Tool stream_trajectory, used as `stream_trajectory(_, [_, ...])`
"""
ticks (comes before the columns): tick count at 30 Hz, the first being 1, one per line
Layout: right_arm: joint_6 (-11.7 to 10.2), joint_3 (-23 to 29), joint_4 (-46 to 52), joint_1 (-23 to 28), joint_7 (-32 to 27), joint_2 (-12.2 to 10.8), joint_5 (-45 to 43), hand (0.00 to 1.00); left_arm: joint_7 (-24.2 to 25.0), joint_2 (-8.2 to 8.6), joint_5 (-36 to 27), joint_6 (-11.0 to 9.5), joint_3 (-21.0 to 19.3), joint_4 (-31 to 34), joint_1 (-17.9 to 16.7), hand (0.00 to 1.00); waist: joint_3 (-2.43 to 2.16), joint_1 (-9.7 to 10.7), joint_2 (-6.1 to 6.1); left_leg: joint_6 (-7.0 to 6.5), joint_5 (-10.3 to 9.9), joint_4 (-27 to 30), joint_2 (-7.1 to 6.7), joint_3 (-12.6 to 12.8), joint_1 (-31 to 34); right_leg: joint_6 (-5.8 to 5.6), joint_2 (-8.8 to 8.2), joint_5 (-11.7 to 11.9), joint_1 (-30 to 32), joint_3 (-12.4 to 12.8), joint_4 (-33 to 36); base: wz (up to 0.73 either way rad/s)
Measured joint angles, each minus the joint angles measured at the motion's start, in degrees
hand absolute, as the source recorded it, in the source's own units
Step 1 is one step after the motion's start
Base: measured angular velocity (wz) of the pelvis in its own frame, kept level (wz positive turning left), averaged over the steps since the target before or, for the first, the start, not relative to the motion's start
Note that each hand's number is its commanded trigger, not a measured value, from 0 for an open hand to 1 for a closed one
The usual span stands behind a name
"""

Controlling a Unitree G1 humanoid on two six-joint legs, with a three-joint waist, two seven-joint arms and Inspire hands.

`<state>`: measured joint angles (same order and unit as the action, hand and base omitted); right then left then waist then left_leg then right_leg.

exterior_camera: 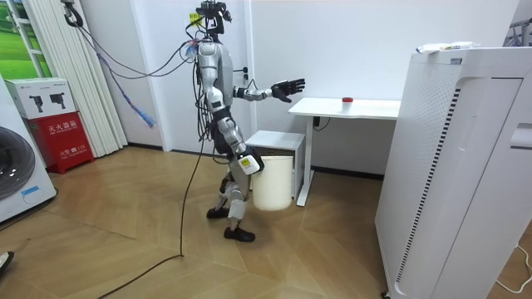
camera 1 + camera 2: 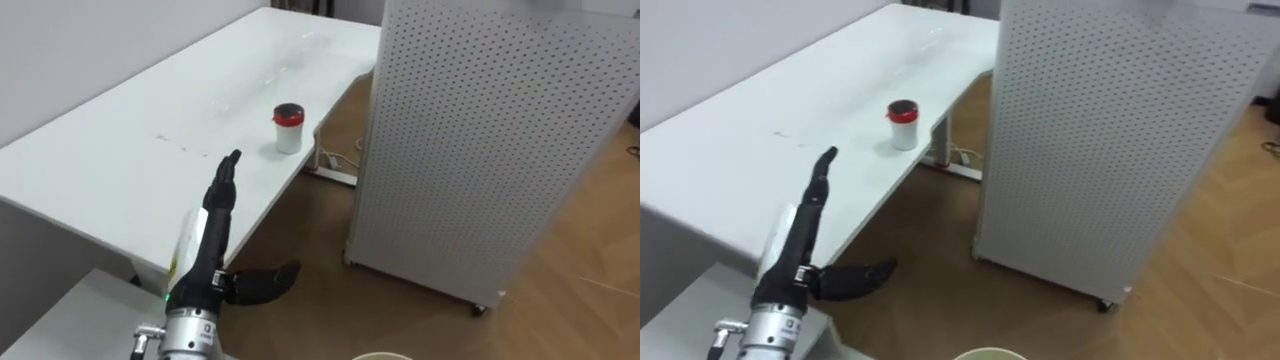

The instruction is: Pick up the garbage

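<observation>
A small white cup (image 2: 287,128) with a red band and a dark top stands on the white table (image 2: 110,165), near the table's right edge. It also shows in the right eye view as the cup (image 2: 903,124) and, far off, as a cup (image 1: 347,100) in the room view. My left hand (image 2: 222,195) is stretched out over the table, short of the cup, fingers straight and thumb spread, holding nothing. The room view shows the same left hand (image 1: 287,87) raised before the table's end. My right hand (image 1: 247,164) hangs by my hip.
A tall white perforated cabinet (image 2: 490,140) stands on the wooden floor right of the table, leaving a narrow gap. A white bin (image 1: 270,178) hangs from my right hand in front of a low white cabinet (image 1: 274,141); its rim (image 2: 380,356) shows at the bottom edge.
</observation>
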<state>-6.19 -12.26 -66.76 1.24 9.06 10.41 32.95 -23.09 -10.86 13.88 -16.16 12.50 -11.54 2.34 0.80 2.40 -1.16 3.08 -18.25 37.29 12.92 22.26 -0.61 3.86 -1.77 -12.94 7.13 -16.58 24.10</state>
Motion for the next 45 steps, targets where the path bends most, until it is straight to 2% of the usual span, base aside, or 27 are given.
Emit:
stream_trajectory(1, [0.0,0.0,0.0,0.3,0.0,0.4,-0.5,1.00,0.0,-0.06,0.0,0.0,-0.2,0.0,-0.1,0.00,-0.14,-0.2,0.33,-0.28,1.6,6.6,1.70,-2.8,2.4,0.77,1.08,-1.0,-0.5,0.9,0.9,-0.55])
stream_trajectory(2, [0.0,0.0,0.2,0.6,-0.1,0.5,-1.5,1.00,0.0,-0.08,0.2,-0.1,-0.6,0.0,-0.4,0.00,-0.12,-0.4,0.23,-1.38,4.6,12.4,2.41,-6.1,5.0,1.60,1.99,-1.7,-1.7,1.9,1.6,-0.49])
stream_trajectory(3, [0.0,0.1,0.2,0.6,-0.3,0.5,-1.9,1.00,0.0,0.00,0.2,-0.1,-1.0,0.0,-0.7,0.00,-0.01,-0.6,0.10,-1.86,6.3,14.9,2.38,-7.9,6.3,1.97,2.32,-2.1,-2.2,2.4,1.7,-0.36])
stream_trajectory(4, [-0.1,0.4,0.2,0.9,-0.5,0.7,-1.9,1.00,0.0,0.05,-0.3,-0.1,-1.2,0.0,-1.0,0.00,-0.23,-0.5,-0.04,-2.03,6.5,17.1,1.62,-10.5,8.9,2.57,2.72,-2.7,-2.7,3.1,1.7,-0.25])
stream_trajectory(5, [-0.1,1.2,0.1,0.9,-0.9,0.9,-1.9,1.00,-0.1,0.09,-0.4,-0.5,-1.1,0.0,-1.1,0.00,0.19,-0.7,-0.64,-2.56,5.5,16.9,0.25,-11.6,11.7,2.88,2.82,-3.0,-2.7,3.6,1.6,-0.29])
stream_trajectory(6, [-0.1,1.2,0.1,0.9,-1.2,1.0,-1.8,1.00,-0.3,0.09,-0.4,-0.6,-1.1,0.0,-1.5,0.00,0.19,-1.2,-0.66,-2.49,5.2,16.0,-0.47,-11.6,13.1,2.97,2.83,-3.0,-2.7,4.2,1.5,-0.40])
stream_trajectory(7, [-0.1,1.2,0.1,0.9,-2.0,1.2,-1.8,1.00,-0.9,0.11,-0.4,-0.6,-1.1,0.0,-2.4,0.00,0.20,-1.4,-0.79,-2.37,5.1,13.0,-2.29,-11.7,15.7,3.05,2.79,-3.1,-3.1,5.3,0.9,-0.39])
stream_trajectory(8, [-0.1,1.2,0.1,1.0,-2.3,1.2,-1.8,1.00,-1.2,0.14,-0.4,-0.6,-1.1,0.0,-3.0,0.00,0.22,-1.4,-0.98,-2.27,5.1,10.8,-3.16,-11.7,16.8,3.05,2.80,-3.1,-3.4,5.7,0.5,-0.37])
stream_trajectory(9, [0.0,1.2,0.1,1.2,-2.9,1.2,-1.8,1.00,-1.5,0.18,-0.4,-0.6,-1.1,0.0,-4.1,0.00,0.26,-1.4,-1.00,-1.82,5.4,5.3,-4.84,-11.8,18.4,3.07,2.86,-3.1,-4.0,6.1,-0.5,-0.30])
stream_trajectory(10, [0.0,1.2,0.1,1.4,-3.4,1.3,-1.7,1.00,-1.6,0.18,-0.5,-0.6,-1.2,0.0,-5.0,0.00,0.05,-1.8,-0.74,-1.61,5.9,-1.7,-6.25,-11.8,19.2,2.96,2.95,-3.3,-4.4,6.7,-1.0,-0.33])
stream_trajectory(11, [0.1,1.2,0.1,1.4,-3.4,1.4,-1.8,1.00,-1.7,0.22,-0.4,-0.6,-1.2,0.0,-5.4,0.00,0.11,-2.4,-0.86,-1.10,6.6,-5.2,-6.92,-12.0,19.3,2.84,2.95,-3.4,-4.5,6.9,-1.1,-0.46])
stream_trajectory(12, [0.1,1.2,0.1,1.5,-3.5,1.7,-1.8,1.00,-1.7,0.40,-0.4,-0.6,-1.2,0.0,-5.9,0.00,-0.13,-3.0,-0.41,-1.22,8.2,-11.0,-7.84,-12.8,19.4,2.52,2.94,-3.9,-4.8,7.0,-1.4,-0.49])
stream_trajectory(13, [0.1,1.2,0.0,1.5,-3.5,1.8,-2.1,1.00,-1.7,0.41,-0.3,-0.6,-1.3,0.0,-6.2,0.00,-0.25,-3.4,-0.14,-2.31,11.5,-13.7,-8.72,-14.1,19.3,2.07,2.72,-4.6,-5.5,6.9,-1.4,-0.44])
stream_trajectory(14, [0.1,1.2,0.0,1.5,-3.4,1.8,-2.4,1.00,-1.9,0.41,-0.2,-0.6,-1.6,0.0,-6.2,0.00,-0.24,-3.5,-0.44,-3.47,13.1,-14.3,-9.80,-14.9,18.3,1.44,2.23,-5.6,-6.2,6.6,-1.3,-0.21])
stream_trajectory(16, [0.0,1.2,0.0,1.5,-3.4,1.9,-2.5,1.00,-2.7,0.35,-0.3,-1.2,-2.2,0.0,-6.2,0.00,-0.26,-3.3,-1.27,-4.78,13.7,-14.2,-11.27,-14.9,17.1,0.25,0.89,-6.8,-7.1,6.0,-1.4,0.03])
stream_trajectory(18, [-0.1,1.4,0.1,1.6,-3.5,2.1,-2.6,1.00,-3.0,0.37,-0.4,-1.7,-2.4,0.0,-6.2,0.00,-0.51,-2.8,-1.90,-5.65,12.7,-13.3,-12.62,-14.9,16.9,-0.92,-0.61,-7.7,-7.7,4.9,-1.3,0.15])
stream_trajectory(21, [-0.1,2.3,0.7,1.6,-4.2,1.9,-4.8,1.00,-3.0,0.39,-0.4,-1.7,-3.2,0.0,-6.0,0.00,-0.55,-2.9,-1.90,-6.46,10.3,-11.8,-13.88,-14.6,16.9,-2.42,-2.27,-8.6,-8.4,3.9,-0.5,0.08])
stream_trajectory(25, [0.0,2.3,2.3,1.6,-4.7,1.7,-5.4,1.00,-2.9,0.37,-0.2,-1.7,-4.0,0.0,-5.4,0.00,-0.39,-3.5,-2.27,-7.86,8.4,-11.5,-16.15,-14.5,15.8,-4.12,-5.25,-9.5,-7.8,3.5,4.9,0.10])
stream_trajectory(28, [0.0,2.1,3.4,1.4,-5.0,1.5,-6.6,1.00,-2.6,0.24,0.4,-1.7,-4.7,0.1,-5.0,0.00,-0.35,-4.5,-2.34,-8.74,6.7,-10.7,-16.89,-14.5,15.5,-4.86,-6.72,-9.4,-6.7,2.2,9.0,0.11])
stream_trajectory(31, [0.0,1.7,3.3,1.2,-5.2,1.4,-7.4,1.00,-2.6,0.11,0.5,-1.7,-5.6,1.0,-4.9,0.00,-0.33,-5.2,-2.24,-9.35,5.9,-11.0,-17.45,-16.3,14.8,-7.21,-7.06,-8.0,-5.5,2.5,11.5,0.17])
stream_trajectory(32, [0.0,1.7,3.0,1.2,-5.2,1.3,-7.6,1.00,-2.8,0.16,0.6,-1.7,-5.6,1.3,-4.8,0.00,-0.26,-5.1,-2.13,-9.37,5.9,-11.1,-17.46,-17.1,14.7,-7.55,-6.82,-8.4,-5.4,2.8,11.4,0.11])
stream_trajectory(34, [0.0,1.7,2.2,0.4,-5.2,1.4,-8.2,1.00,-3.5,0.49,0.7,-1.7,-5.8,1.4,-4.6,0.00,0.27,-6.3,-1.02,-9.19,6.0,-11.7,-17.42,-20.3,14.7,-7.87,-6.44,-9.0,-3.0,5.2,5.6,-0.02])
stream_trajectory(35, [0.0,1.7,2.3,0.3,-5.2,1.3,-8.2,1.00,-3.5,0.47,0.7,-1.7,-5.8,1.4,-4.6,0.00,0.28,-6.3,-1.01,-9.16,6.0,-11.8,-17.53,-20.6,14.7,-7.98,-6.88,-8.5,-2.6,5.3,3.3,0.23])
stream_trajectory(36, [0.0,1.6,2.0,0.4,-5.2,1.2,-8.3,1.00,-3.5,0.67,0.5,-1.6,-5.7,1.5,-4.7,0.00,0.31,-5.9,-0.82,-8.98,6.0,-11.8,-17.70,-21.3,14.5,-8.06,-7.20,-5.0,-2.0,4.8,0.6,0.34])
stream_trajectory(37, [0.0,1.5,1.5,0.6,-5.1,0.9,-8.4,1.00,-3.5,0.73,0.4,-1.6,-5.6,1.7,-4.9,0.00,-0.02,-5.9,-1.04,-8.64,6.2,-12.4,-17.68,-21.7,14.2,-7.98,-6.85,-4.5,-2.8,4.1,-0.7,0.28])
stream_trajectory(40, [0.1,1.5,-0.2,0.5,-4.0,0.8,-8.8,1.00,-3.6,0.71,0.5,-1.6,-5.7,1.9,-4.9,0.00,-0.03,-5.9,-1.06,-8.17,6.5,-13.1,-17.45,-23.2,13.9,-7.61,-5.84,-3.4,-5.4,2.0,-3.6,0.26])
stream_trajectory(45, [1.0,1.2,-0.6,-0.3,-2.8,0.9,-9.0,1.00,-3.4,0.70,0.4,-1.6,-5.5,1.9,-4.9,0.00,-0.01,-6.0,-1.61,-8.14,6.5,-13.4,-17.52,-23.8,13.8,-7.68,-5.60,-3.0,-6.1,1.4,-4.7,0.09])
